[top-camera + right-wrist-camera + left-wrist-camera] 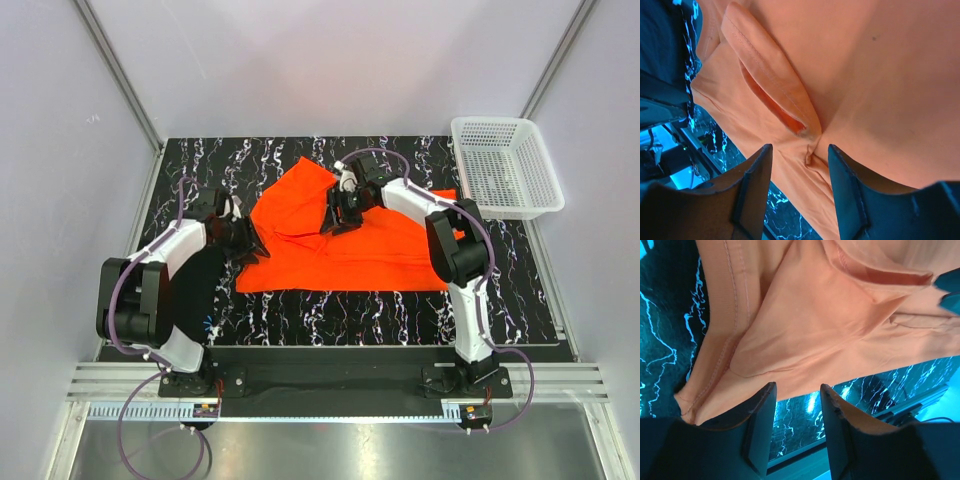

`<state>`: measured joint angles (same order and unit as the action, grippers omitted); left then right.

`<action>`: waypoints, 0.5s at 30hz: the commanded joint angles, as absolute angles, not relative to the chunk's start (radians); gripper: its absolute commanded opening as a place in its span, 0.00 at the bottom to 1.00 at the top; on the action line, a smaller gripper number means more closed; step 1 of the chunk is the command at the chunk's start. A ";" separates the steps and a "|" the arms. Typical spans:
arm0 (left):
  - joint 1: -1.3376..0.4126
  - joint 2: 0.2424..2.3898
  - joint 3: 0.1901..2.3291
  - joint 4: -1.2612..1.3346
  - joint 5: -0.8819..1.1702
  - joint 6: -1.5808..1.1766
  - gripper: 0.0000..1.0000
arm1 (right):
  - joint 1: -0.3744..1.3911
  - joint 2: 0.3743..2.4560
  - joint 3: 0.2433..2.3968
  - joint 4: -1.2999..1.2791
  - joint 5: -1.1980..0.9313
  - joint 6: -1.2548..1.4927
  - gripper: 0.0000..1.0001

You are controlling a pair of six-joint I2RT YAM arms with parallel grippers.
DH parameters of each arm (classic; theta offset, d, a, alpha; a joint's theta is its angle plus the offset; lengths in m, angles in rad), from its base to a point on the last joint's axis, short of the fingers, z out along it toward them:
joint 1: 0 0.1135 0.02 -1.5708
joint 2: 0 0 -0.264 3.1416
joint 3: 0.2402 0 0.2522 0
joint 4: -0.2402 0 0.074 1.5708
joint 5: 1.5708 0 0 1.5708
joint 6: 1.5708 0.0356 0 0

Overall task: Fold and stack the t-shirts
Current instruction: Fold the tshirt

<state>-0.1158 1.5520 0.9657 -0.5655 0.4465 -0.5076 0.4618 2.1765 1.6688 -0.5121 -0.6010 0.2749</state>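
The orange-red t-shirt (345,250) lies half-spread and creased across the middle of the marbled mat (400,315). Its hem and folds fill the left wrist view (830,315), and a sleeve fold shows in the right wrist view (770,80). A plain black folded t-shirt (197,285) rests at the mat's left, partly under my left arm. My left gripper (250,246) (797,390) is open at the orange shirt's left edge, with the cloth's edge and mat showing between the fingers. My right gripper (335,222) (800,150) is open low over the shirt's upper middle, its fingers on either side of a small pucker of cloth.
A white mesh basket (505,165) stands at the back right, on the mat's corner. Grey walls and metal frame posts enclose the table on both sides and at the back. The arms' base rail (330,380) runs along the near edge.
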 commanded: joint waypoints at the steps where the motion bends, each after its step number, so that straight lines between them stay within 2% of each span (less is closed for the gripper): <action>1: -0.100 1.555 0.947 -0.518 0.499 -0.519 0.45 | 0.489 2.209 1.732 -0.502 -0.643 0.239 0.55; 10: -0.080 1.555 0.905 -0.502 0.506 -0.514 0.45 | 0.506 2.256 1.772 -0.535 -0.592 0.241 0.49; 13: -0.074 1.563 0.893 -0.494 0.508 -0.517 0.45 | 0.506 2.273 1.804 -0.552 -0.577 0.252 0.40; 15: -0.072 1.563 0.888 -0.491 0.503 -0.517 0.45 | 0.508 2.279 1.822 -0.558 -0.555 0.264 0.29</action>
<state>-0.0811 1.5581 0.8940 -0.5255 0.4694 -0.5102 0.5011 2.2745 1.7565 -0.5404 -0.5873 0.2600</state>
